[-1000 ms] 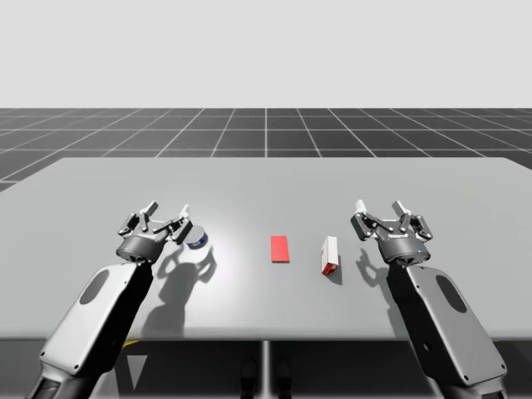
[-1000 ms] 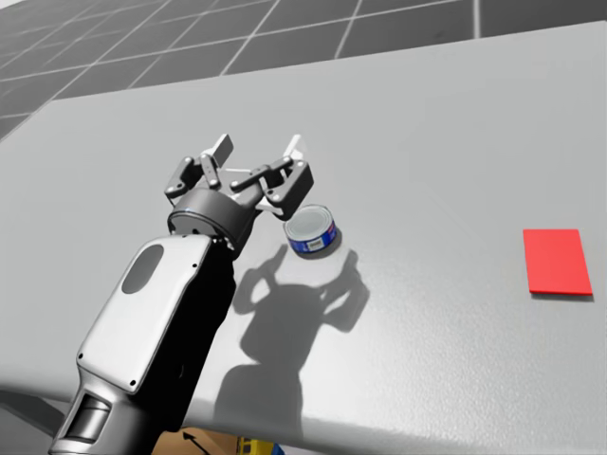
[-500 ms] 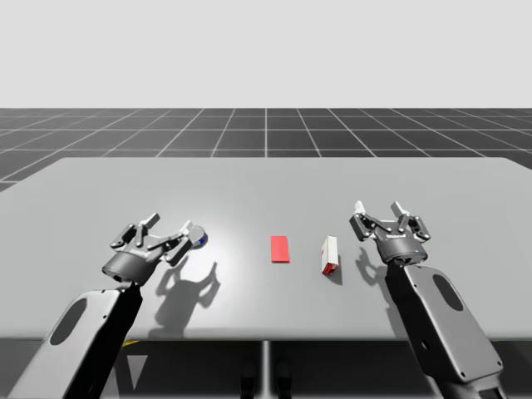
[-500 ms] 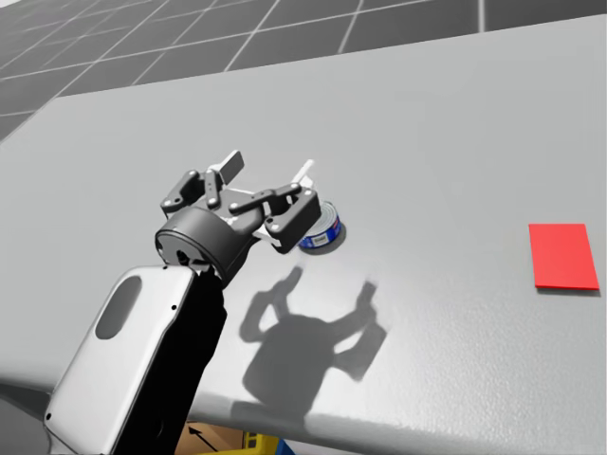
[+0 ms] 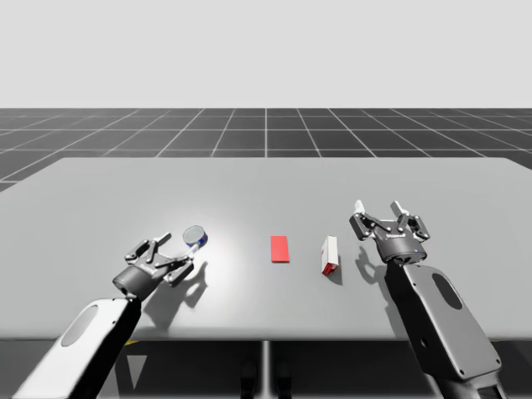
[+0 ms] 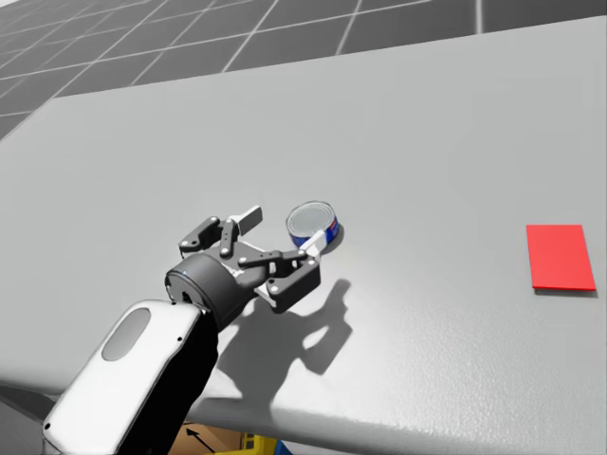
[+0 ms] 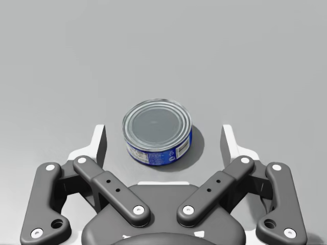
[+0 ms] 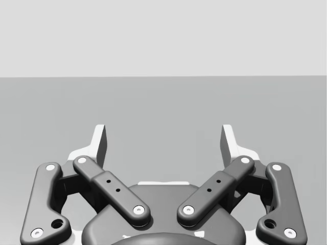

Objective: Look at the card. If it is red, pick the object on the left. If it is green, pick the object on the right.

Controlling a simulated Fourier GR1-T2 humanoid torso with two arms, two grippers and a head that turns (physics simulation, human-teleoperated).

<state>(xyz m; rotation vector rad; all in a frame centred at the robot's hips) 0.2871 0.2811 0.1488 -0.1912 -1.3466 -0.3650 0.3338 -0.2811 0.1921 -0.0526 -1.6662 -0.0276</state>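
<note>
From high up, the card (image 5: 280,248) is red, so you want the thing on the left. That is the small blue round can (image 5: 195,236). It stands on the table (image 5: 416,183), left of the card. Your left hand (image 5: 176,248) is right by the can. Your right hand (image 5: 378,206) is far from it, past the red and white box (image 5: 330,255).

From your head, the can (image 6: 313,226) sits flat, shiny top up, just in front of your left hand.

From your left wrist, the fingers are wide apart. The can (image 7: 157,131) sits just ahead of their tips, with a gap on each side. It is round, so any side looks fine to squeeze.

From your right wrist, those fingers are wide apart too, with bare table ahead.
</note>
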